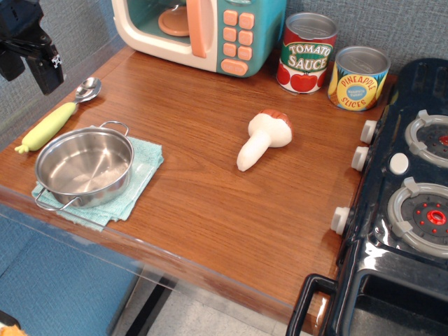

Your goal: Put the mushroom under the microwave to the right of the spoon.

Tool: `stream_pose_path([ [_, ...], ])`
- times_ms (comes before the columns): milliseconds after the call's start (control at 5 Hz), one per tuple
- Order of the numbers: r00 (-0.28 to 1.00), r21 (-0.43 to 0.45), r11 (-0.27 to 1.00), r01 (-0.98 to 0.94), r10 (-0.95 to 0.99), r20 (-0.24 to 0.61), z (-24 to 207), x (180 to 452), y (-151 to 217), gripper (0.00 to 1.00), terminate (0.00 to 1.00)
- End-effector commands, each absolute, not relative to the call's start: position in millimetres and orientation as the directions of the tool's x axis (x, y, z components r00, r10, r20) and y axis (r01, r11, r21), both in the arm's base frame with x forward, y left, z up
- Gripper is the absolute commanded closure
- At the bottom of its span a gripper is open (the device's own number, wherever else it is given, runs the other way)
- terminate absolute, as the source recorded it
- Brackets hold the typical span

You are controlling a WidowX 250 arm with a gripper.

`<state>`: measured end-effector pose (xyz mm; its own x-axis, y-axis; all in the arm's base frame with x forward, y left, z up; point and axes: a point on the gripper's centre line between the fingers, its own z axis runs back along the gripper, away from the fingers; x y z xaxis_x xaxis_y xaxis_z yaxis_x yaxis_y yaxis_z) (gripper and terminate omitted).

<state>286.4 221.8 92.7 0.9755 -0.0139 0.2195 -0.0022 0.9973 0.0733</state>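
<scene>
Lying flat, mushroom [264,139], cap toward microwave [203,31], stem toward front edge

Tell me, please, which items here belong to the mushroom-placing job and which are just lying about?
Job: mushroom, spoon, microwave, gripper.
Lying about: steel pot, teal cloth, tomato sauce can, pineapple can, toy stove.

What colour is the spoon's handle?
Yellow-green, on the spoon at the table's left edge; the only view, observation.image, shows it clearly.
</scene>
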Motion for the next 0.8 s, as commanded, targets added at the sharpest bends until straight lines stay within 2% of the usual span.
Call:
stream_pose_path([
  [0,0.976,0.073,0.997,-0.002,-0.014,0.22,92.7,286.4,221.8,0.0,0.0],
  [400,0.955,0.027,0.993,0.118,-0.121,0.27,100.0,285.2,197.2,0.0,0.0],
  [600,0.932,0.015,0.981,0.191,-0.187,0.312,111.7,298.4,169.5,0.0,0.0],
])
